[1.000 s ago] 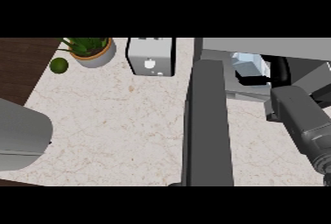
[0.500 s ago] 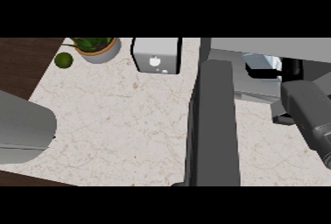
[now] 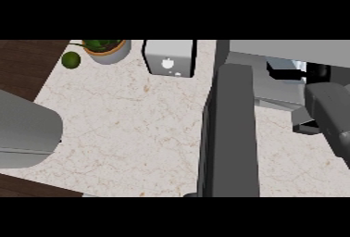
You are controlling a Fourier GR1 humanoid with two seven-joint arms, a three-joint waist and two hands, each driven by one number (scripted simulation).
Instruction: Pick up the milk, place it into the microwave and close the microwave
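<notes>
The pale marbled counter [image 3: 130, 134] runs under me. A light grey appliance fills the left edge. The dark microwave door [image 3: 229, 134] stands open, edge-on. Right of it, my right forearm [image 3: 331, 115] reaches into the cavity; I cannot tell what the fingers do. The white milk carton [image 3: 287, 69] lies just beyond.

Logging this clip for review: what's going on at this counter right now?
The robot's right forearm reaches into the open microwave; its hand is hidden inside, and part of the milk carton can be made out. The microwave door stands open, edge-on over the counter. A light grey appliance stands at the left edge. A potted plant and a toaster sit behind.
</notes>
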